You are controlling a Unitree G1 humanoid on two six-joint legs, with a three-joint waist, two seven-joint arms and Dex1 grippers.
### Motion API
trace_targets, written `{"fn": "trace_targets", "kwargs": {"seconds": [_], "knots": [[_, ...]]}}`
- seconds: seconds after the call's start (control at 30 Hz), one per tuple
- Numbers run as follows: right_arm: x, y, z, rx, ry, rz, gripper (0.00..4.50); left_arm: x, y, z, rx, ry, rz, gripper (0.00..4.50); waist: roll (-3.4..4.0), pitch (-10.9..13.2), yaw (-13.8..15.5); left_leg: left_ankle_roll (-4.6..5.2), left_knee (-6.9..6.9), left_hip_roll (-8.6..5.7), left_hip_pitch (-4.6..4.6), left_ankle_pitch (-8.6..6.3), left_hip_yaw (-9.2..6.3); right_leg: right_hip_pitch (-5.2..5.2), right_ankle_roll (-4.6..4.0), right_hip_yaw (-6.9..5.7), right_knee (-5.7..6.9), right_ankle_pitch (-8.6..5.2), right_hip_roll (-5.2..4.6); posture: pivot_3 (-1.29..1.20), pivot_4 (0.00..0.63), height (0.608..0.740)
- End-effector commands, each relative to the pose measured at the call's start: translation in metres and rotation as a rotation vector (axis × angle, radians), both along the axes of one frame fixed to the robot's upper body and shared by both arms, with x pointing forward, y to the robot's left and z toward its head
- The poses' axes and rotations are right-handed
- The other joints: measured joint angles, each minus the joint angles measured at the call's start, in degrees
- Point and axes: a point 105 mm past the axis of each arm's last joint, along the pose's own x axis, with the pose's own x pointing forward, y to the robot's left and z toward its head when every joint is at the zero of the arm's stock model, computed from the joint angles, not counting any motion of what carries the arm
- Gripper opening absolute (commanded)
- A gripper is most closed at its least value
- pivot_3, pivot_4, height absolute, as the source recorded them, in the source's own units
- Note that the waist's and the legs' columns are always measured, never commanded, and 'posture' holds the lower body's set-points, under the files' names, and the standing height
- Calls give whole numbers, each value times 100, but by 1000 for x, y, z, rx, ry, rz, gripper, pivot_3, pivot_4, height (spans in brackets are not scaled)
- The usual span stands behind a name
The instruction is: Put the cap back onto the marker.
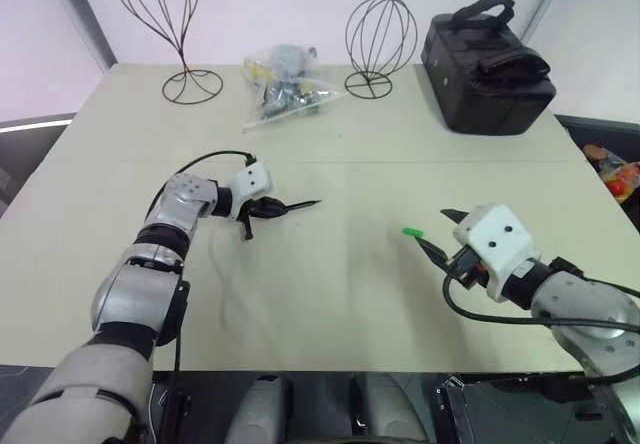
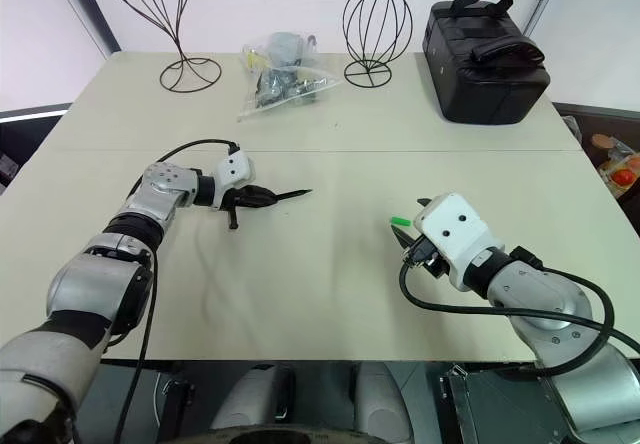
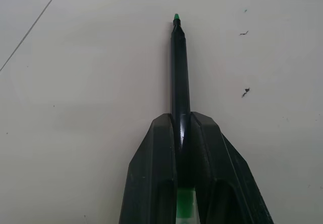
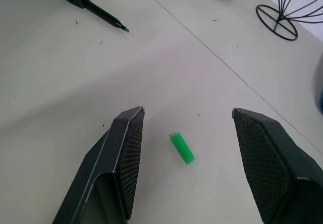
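The marker (image 1: 300, 205) is a thin black stick lying on the cream table, its fine green-tipped point (image 3: 176, 17) aimed right. My left gripper (image 1: 268, 208) is shut on the marker's rear end, the two black fingers (image 3: 156, 173) pressed against its barrel. The cap (image 1: 412, 232), tiny and bright green, lies on the table to the right of centre. My right gripper (image 4: 184, 128) hovers over it with its fingers spread wide on either side of the cap (image 4: 182, 149), not touching it.
At the table's far edge stand two black wire head forms (image 1: 168, 24) (image 1: 378, 44), a clear plastic bag of small items (image 1: 283, 84) and a black bag (image 1: 487, 64). A faint seam line crosses the table (image 1: 330, 294) behind both grippers.
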Motion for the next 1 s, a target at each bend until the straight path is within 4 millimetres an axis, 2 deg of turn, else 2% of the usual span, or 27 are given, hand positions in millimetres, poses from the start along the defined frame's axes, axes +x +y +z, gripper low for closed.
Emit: {"fn": "trace_targets", "kwargs": {"seconds": [0.03, 0.2, 0.37, 0.63, 0.83, 1.0], "knots": [[0, 1, 8, -19, -43, 13, 2824, 0, 4, 2, -21, -12, 9, 29, 0, 0, 0, 0, 0, 0, 0, 0, 0, 0, 0, 0, 0, 0, 0, 0, 150, 740], [0, -3, 5, -47, -25, 27, 2824, -3, -19, 40, -157, -131, -126, 29, -3, 2, 31, 0, 1, 1, -19, 0, -1, -15, 0, -2, -1, 0, -1, 0, 150, 740], [4, -14, 1, -56, -4, 44, 2824, -13, -32, 60, -161, -242, -278, 29, -7, 4, 35, 0, 3, -1, -34, 0, -2, -22, 0, -4, -8, 0, -9, 0, 150, 740], [17, -26, -15, 9, 33, 105, 2824, -27, -41, 69, -107, -347, -427, 29, -7, 4, 19, 0, 2, -1, -34, 0, -2, -22, 0, -4, -8, 0, -4, 0, 150, 740], [37, -44, -27, 35, 45, 120, 2824, -36, -37, 64, -72, -337, -468, 29, -6, 5, 14, 0, 2, -1, -32, 0, 0, -23, 0, -2, -7, 0, -4, 0, 150, 740], [51, -48, -31, 42, 46, 143, 2824, -38, -31, 65, -68, -337, -457, 29, -5, 5, 19, 0, 2, 0, -32, 0, 0, -24, 0, -2, -7, 0, -4, 0, 150, 740]]}}
